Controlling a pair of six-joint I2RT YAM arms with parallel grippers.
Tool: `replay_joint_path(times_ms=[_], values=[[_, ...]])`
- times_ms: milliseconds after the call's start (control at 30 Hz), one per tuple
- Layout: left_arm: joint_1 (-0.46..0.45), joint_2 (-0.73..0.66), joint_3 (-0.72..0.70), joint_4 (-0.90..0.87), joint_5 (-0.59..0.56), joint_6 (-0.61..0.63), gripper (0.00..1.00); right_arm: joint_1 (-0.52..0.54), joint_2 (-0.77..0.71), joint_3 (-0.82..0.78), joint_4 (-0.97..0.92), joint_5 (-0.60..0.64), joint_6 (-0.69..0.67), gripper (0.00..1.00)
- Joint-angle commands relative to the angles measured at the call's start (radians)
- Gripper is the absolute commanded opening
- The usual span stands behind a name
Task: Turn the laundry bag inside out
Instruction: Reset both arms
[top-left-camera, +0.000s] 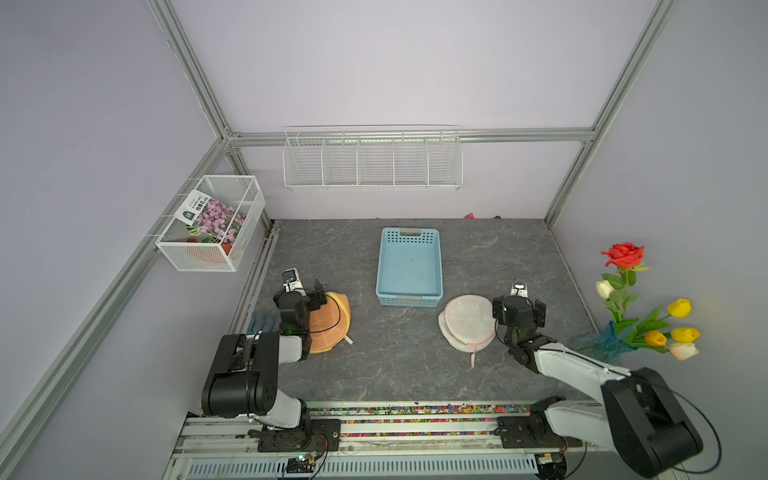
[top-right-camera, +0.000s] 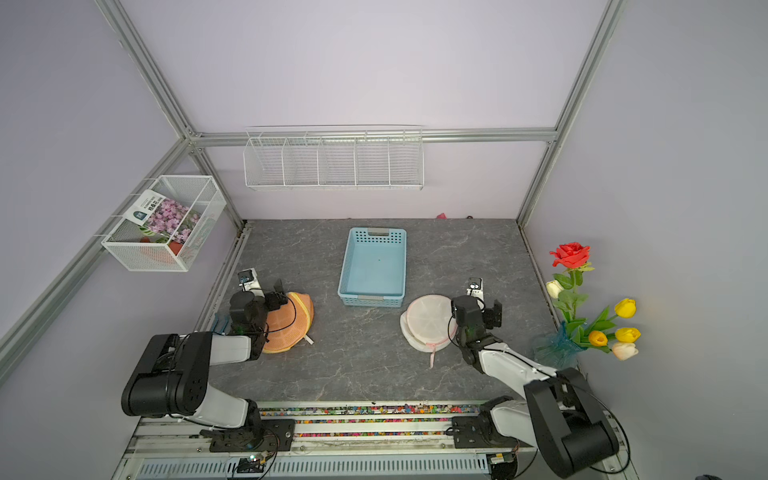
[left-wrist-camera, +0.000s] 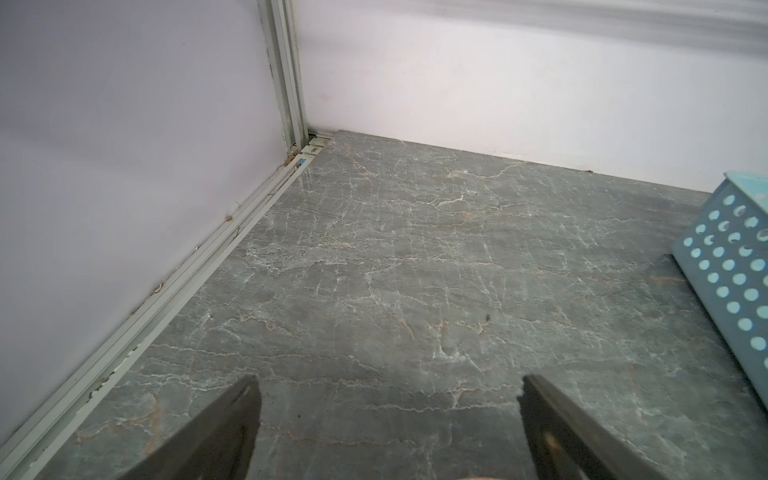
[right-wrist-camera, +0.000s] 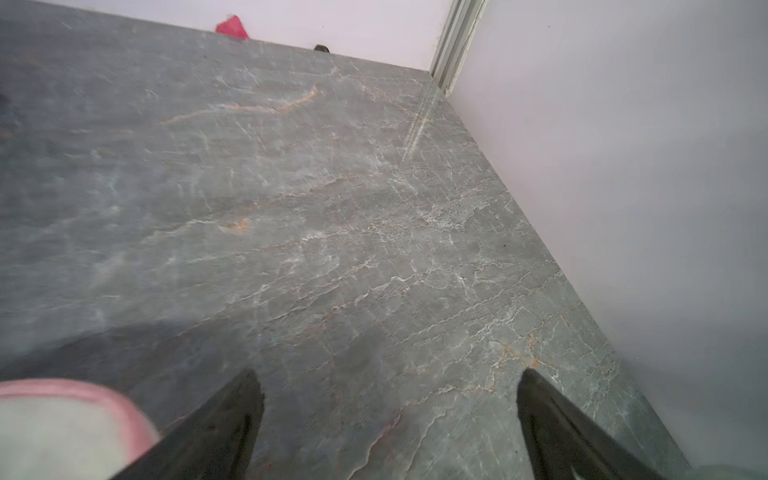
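Note:
An orange mesh laundry bag (top-left-camera: 332, 326) (top-right-camera: 289, 326) lies crumpled at the table's left, partly under my left arm. A round white laundry bag with pink trim (top-left-camera: 467, 318) (top-right-camera: 428, 318) lies flat at the right, its pink cord trailing toward the front. My left gripper (top-left-camera: 303, 289) (left-wrist-camera: 388, 386) hovers at the orange bag's far left edge, open, with bare table between its fingers. Just right of the white bag is my right gripper (top-left-camera: 518, 297) (right-wrist-camera: 390, 382), also open and empty. The white bag's rim (right-wrist-camera: 54, 424) shows in the right wrist view.
A light blue perforated basket (top-left-camera: 409, 266) (left-wrist-camera: 731, 266) stands mid-table at the back. A vase of flowers (top-left-camera: 640, 316) stands at the right wall. A wire basket (top-left-camera: 212, 224) and a wire shelf (top-left-camera: 372, 160) hang on the walls. A small pink scrap (right-wrist-camera: 232, 27) lies by the back wall.

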Motion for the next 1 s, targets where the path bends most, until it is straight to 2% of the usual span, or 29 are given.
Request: replay_joint_path(times_ms=[0, 33, 133, 267, 300, 400, 467, 967], values=[[-0.006, -0.005, 0.021, -0.008, -0.006, 0.009, 1.0, -0.037, 0.092, -0.003, 0.351, -0.042, -0.113, 0.98], [-0.006, -0.005, 0.02, -0.007, -0.006, 0.01, 1.0, -0.056, 0.111, -0.007, 0.399, -0.088, -0.123, 0.97], [-0.006, -0.005, 0.022, -0.01, -0.005, 0.01, 1.0, -0.142, 0.157, 0.017, 0.351, -0.212, -0.047, 0.98], [-0.004, -0.005, 0.022, -0.009, -0.004, 0.011, 1.0, -0.189, 0.277, -0.026, 0.566, -0.296, -0.041, 0.97], [-0.004, -0.006, 0.022, -0.009, -0.003, 0.01, 1.0, -0.196, 0.263, -0.01, 0.509, -0.31, -0.032, 0.98], [-0.004, -0.006, 0.022, -0.01, -0.003, 0.01, 1.0, -0.217, 0.223, 0.042, 0.337, -0.319, 0.01, 0.98], [-0.004, -0.005, 0.022, -0.01, -0.004, 0.01, 1.0, -0.218, 0.233, 0.032, 0.377, -0.319, -0.006, 0.99], [-0.004, -0.005, 0.02, -0.009, -0.004, 0.01, 1.0, -0.215, 0.223, 0.04, 0.342, -0.32, -0.004, 0.99]])
